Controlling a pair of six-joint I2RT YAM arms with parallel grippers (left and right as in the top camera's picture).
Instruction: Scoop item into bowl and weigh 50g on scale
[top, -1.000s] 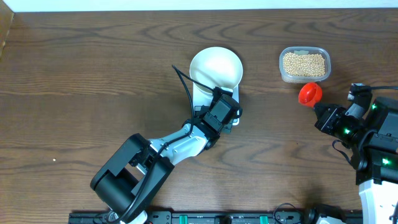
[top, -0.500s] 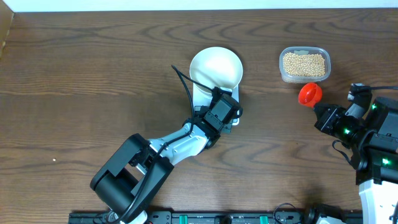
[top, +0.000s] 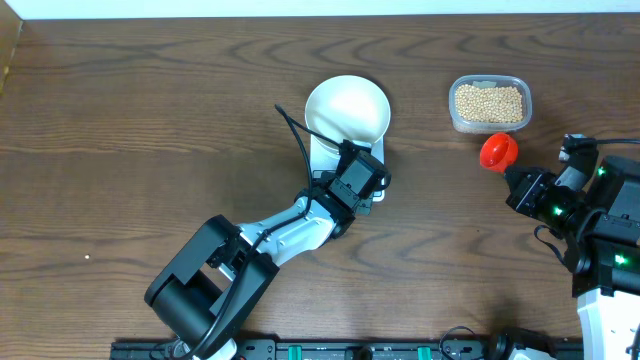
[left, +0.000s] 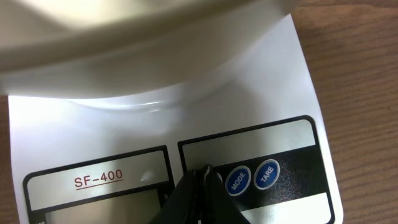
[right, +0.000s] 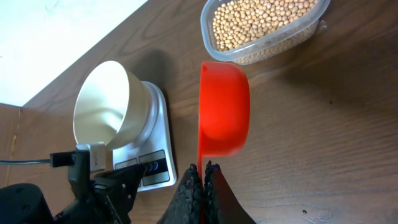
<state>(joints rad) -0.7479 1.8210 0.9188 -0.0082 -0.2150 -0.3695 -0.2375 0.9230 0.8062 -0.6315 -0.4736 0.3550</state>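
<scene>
Wood table (top: 150, 90), dk brown, grain visible, low sheen. White bowl (top: 345, 108) smooth, slight gloss. Plastic scale (left: 292, 68) w/ smooth glossy top. Red plastic scoop (right: 224, 109), shiny. Clear plastic tub (top: 490, 128). Tan beans (right: 261, 18) matt, smooth-skinned.

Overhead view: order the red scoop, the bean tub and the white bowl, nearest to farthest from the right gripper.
1. The red scoop, held by the right gripper.
2. The bean tub, just beyond the scoop.
3. The white bowl, far left, on the scale.
</scene>
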